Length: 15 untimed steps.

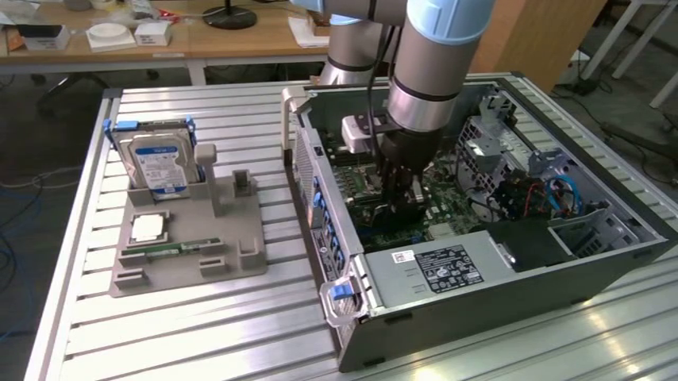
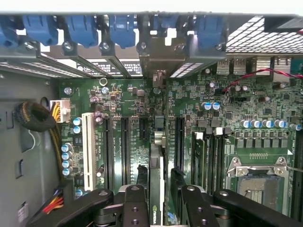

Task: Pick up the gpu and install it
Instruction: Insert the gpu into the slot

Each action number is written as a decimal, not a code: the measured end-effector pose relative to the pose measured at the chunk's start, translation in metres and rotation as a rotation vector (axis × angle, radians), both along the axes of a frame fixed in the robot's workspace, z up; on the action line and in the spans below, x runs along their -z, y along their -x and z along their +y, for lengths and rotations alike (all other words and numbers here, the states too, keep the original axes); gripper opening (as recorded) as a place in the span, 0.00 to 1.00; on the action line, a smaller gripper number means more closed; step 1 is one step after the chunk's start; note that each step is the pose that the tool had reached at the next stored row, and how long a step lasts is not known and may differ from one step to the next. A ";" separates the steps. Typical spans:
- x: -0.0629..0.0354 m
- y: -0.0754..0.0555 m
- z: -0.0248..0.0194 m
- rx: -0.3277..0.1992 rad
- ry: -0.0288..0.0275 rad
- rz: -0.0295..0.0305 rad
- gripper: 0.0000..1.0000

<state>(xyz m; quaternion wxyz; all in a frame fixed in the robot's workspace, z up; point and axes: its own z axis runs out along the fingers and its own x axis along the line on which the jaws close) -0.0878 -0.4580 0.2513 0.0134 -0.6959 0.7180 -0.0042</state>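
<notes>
Pincer (image 2: 158,201) | part open, fingers either side of gpu (image 2: 155,189) (edge-on) | card standing on motherboard (image 2: 199,118)

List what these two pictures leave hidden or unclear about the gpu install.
- Exterior view: the gripper and arm cover the card and its slot inside the computer case.
- Wrist view: the gpu stands edge-on between the fingers; whether its connector is fully seated in the motherboard cannot be told.
- Wrist view: the gpu's lower part is cut off by the picture edge.
- Whether the fingers grip the card cannot be told.
</notes>
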 end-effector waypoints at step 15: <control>-0.0125 0.000 0.0007 0.000 0.0000 -0.0012 0.33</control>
